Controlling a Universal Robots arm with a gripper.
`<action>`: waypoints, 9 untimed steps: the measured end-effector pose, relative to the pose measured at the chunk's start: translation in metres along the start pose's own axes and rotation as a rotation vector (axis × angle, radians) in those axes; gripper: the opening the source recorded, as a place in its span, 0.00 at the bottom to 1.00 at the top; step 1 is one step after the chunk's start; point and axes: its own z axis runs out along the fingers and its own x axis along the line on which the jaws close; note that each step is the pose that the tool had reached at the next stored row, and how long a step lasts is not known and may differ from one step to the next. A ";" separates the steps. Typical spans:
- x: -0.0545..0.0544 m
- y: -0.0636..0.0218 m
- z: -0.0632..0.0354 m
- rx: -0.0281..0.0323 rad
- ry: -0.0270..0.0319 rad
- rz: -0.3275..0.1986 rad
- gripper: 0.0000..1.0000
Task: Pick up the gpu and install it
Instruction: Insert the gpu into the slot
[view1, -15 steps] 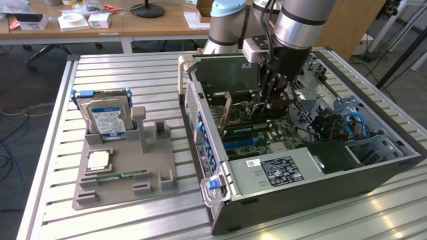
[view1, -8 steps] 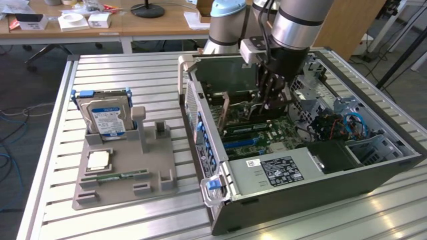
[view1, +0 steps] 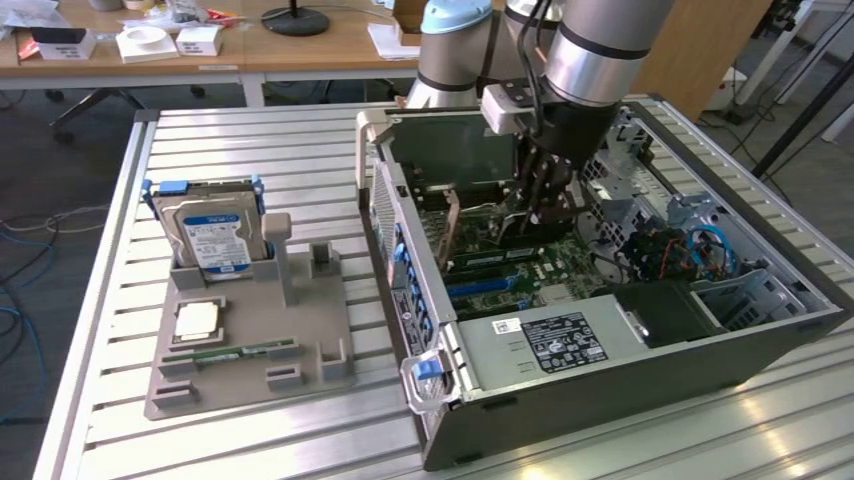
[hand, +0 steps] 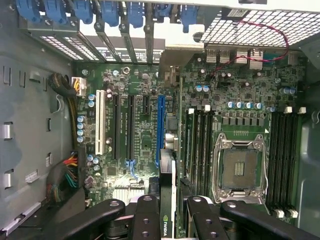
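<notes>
The open computer case lies on its side on the slatted table, and my arm reaches down into it. In the wrist view the gpu is a thin black card seen edge-on, with a green logo, clamped between my black fingers. My gripper is shut on it. The card hangs just above the motherboard, roughly in line with the long blue slot; I cannot tell whether it touches the slot. In the exterior view my gripper is low inside the case, over the board's middle.
White and black expansion slots lie beside the blue one, with memory slots and the processor socket on the other side. A cable bundle sits by the case wall. Outside, a grey fixture holds a hard drive.
</notes>
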 end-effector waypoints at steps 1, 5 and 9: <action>0.000 0.0000 0.0000 0.0000 0.0001 0.000 0.26; 0.000 -0.0001 0.0003 -0.0001 0.0002 0.000 0.26; 0.001 -0.0001 0.0042 -0.0001 0.0001 0.000 0.26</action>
